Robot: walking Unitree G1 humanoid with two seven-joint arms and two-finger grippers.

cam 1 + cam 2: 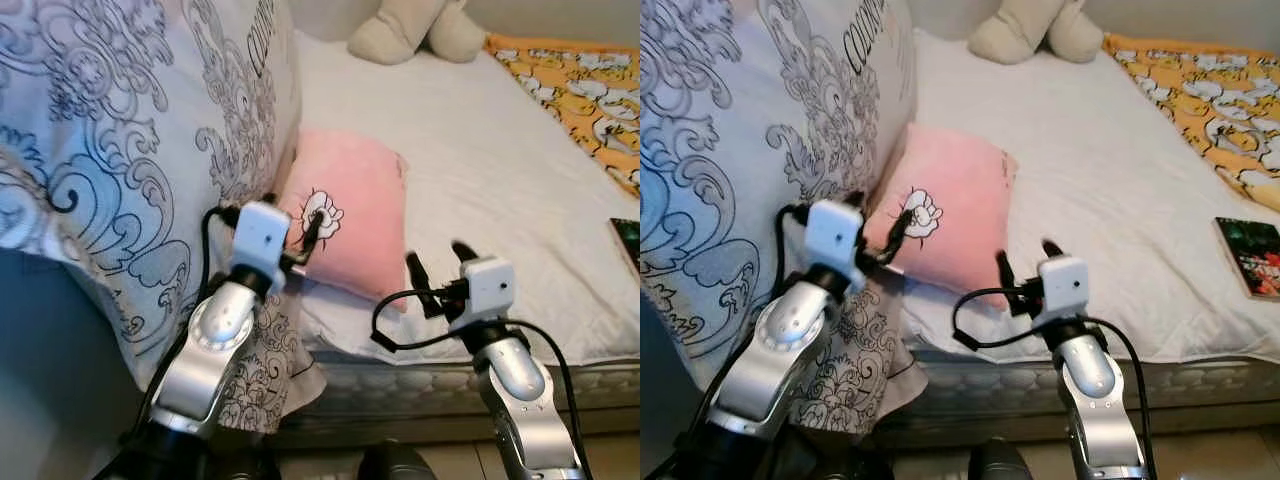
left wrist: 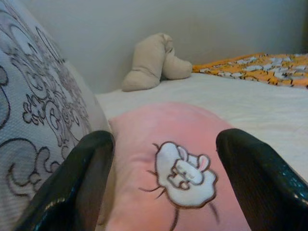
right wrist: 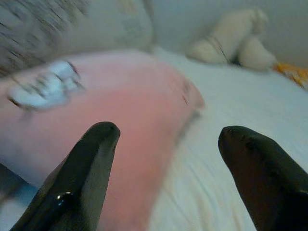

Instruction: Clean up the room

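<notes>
A pink pillow [image 1: 350, 215] with a white cartoon patch [image 2: 185, 173] lies near the front edge of the bed [image 1: 500, 170], partly tucked against a big grey-and-white scroll-patterned cushion [image 1: 130, 150]. My left gripper [image 1: 295, 225] is open at the pillow's near left side, its fingers [image 2: 82, 183] either side of the patch without touching it. Open as well, my right gripper [image 1: 438, 262] hovers just off the pillow's near right corner, with pillow and white sheet showing past its fingers [image 3: 86, 168].
A beige plush toy [image 1: 415, 30] sits at the far end of the bed. An orange patterned blanket [image 1: 580, 80] covers the right side, and a dark book [image 1: 1250, 255] lies near the right front. The mattress edge [image 1: 420, 385] runs just below my arms.
</notes>
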